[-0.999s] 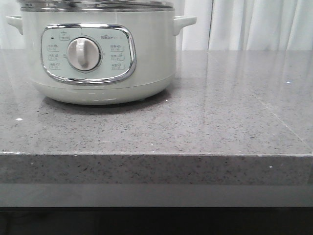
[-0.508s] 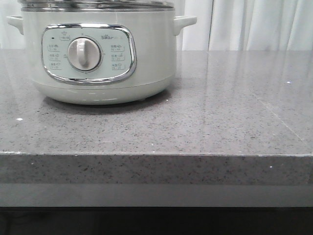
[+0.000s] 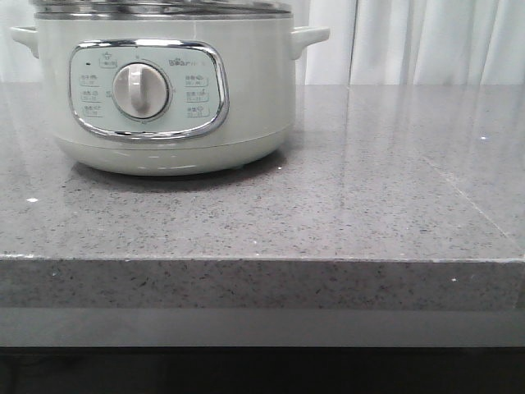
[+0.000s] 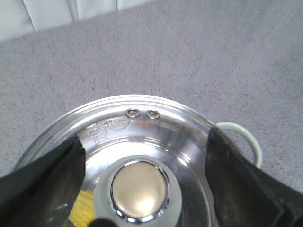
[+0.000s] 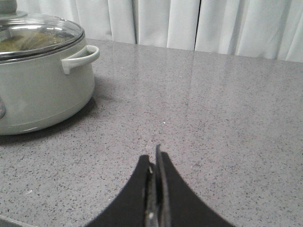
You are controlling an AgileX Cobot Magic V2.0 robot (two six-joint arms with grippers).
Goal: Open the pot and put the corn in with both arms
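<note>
The pot (image 3: 254,82) stands at the left back of the grey counter, its dial panel facing the front camera. Its steel-rimmed glass lid (image 5: 38,38) sits on it. In the left wrist view my left gripper (image 4: 144,137) is open, its black fingers (image 4: 57,175) wide apart on either side of the lid's round knob (image 4: 139,189), not touching it. The yellow corn (image 4: 83,208) shows through the lid glass, inside the pot. My right gripper (image 5: 156,153) is shut and empty over bare counter to the right of the pot (image 5: 42,90). Neither gripper shows in the front view.
The counter's front edge (image 3: 262,261) runs across the front view. White curtains (image 5: 199,23) hang behind the counter. One pot handle (image 5: 78,59) points toward the right gripper's side, and the grey speckled top (image 3: 394,180) stretches to the right of the pot.
</note>
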